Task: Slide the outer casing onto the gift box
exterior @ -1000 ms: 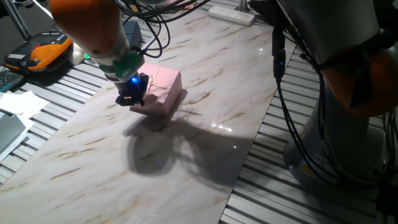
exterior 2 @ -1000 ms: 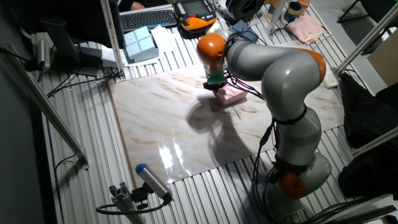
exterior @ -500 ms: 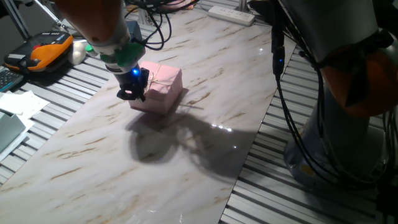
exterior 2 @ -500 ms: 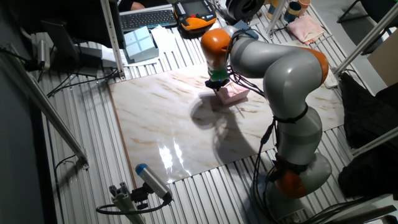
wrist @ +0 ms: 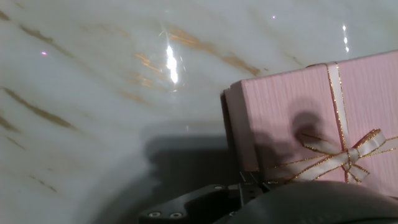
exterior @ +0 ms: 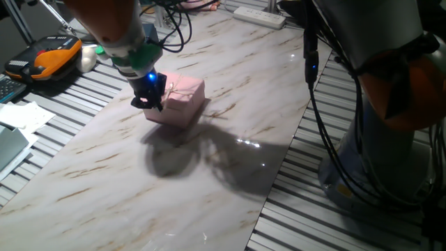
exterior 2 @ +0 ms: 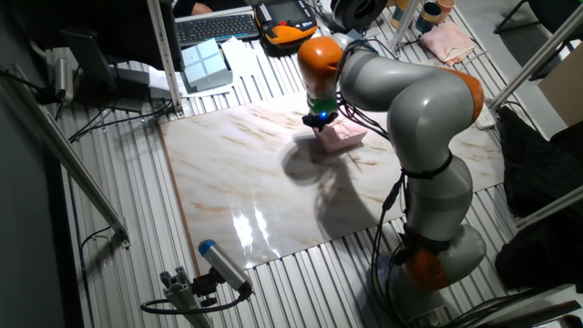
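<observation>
The gift box (exterior: 182, 96), pale pink with a thin ribbon and bow, sits on the marble table (exterior: 230, 70). It also shows in the other fixed view (exterior 2: 342, 137). In the hand view it (wrist: 292, 118) fills the right side, with the bow on top uncovered. My gripper (exterior: 148, 100) is at the box's left edge, shut on that edge, with the box slightly tilted. The fingertips are hidden in the hand view. I cannot make out the outer casing as a separate piece; a darker pink strip runs along the box's left side.
A power strip (exterior: 259, 15) lies at the table's far edge. An orange device (exterior: 52, 56) and papers (exterior: 24, 115) are off the table's left side. The arm's base (exterior 2: 428, 264) stands by the table's side. Cables (exterior: 313, 77) hang along the right side.
My gripper has moved a little, while the pink box has stayed in about the same place, and the box sits less tilted than a second ago.
</observation>
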Tool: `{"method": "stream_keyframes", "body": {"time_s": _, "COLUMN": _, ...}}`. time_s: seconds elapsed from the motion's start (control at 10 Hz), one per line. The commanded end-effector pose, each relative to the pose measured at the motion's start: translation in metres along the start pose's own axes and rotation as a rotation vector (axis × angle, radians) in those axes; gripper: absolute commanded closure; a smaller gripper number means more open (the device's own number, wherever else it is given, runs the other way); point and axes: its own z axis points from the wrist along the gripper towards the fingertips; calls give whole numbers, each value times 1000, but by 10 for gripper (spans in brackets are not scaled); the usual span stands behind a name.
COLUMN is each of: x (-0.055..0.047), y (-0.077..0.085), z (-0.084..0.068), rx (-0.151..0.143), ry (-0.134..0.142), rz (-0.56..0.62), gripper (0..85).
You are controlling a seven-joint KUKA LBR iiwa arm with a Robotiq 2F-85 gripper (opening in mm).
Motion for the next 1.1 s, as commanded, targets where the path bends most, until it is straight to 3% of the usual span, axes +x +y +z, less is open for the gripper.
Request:
{"method": "stream_keyframes", "body": {"time_s": 0.0, "x": 0, "y": 1, "z": 0, "rx": 0, "ry": 1, "rz": -1, "gripper": 850}}
{"method": "stream_keyframes", "body": {"time_s": 0.1, "x": 1, "y": 2, "z": 0, "rx": -4, "ry": 4, "rz": 6, "gripper": 850}}
{"method": "stream_keyframes", "body": {"time_s": 0.3, "x": 3, "y": 2, "z": -5, "rx": -46, "ry": 15, "rz": 21, "gripper": 850}}
{"method": "stream_keyframes", "body": {"time_s": 0.4, "x": 5, "y": -1, "z": -9, "rx": -97, "ry": 29, "rz": 29, "gripper": 850}}
{"method": "stream_keyframes", "body": {"time_s": 0.5, "x": 9, "y": -3, "z": -14, "rx": -116, "ry": 24, "rz": 28, "gripper": 850}}
{"method": "stream_keyframes", "body": {"time_s": 0.8, "x": 24, "y": -12, "z": -37, "rx": -166, "ry": 20, "rz": 32, "gripper": 850}}
{"method": "stream_keyframes", "body": {"time_s": 1.0, "x": 41, "y": -18, "z": -49, "rx": -176, "ry": 21, "rz": 32, "gripper": 850}}
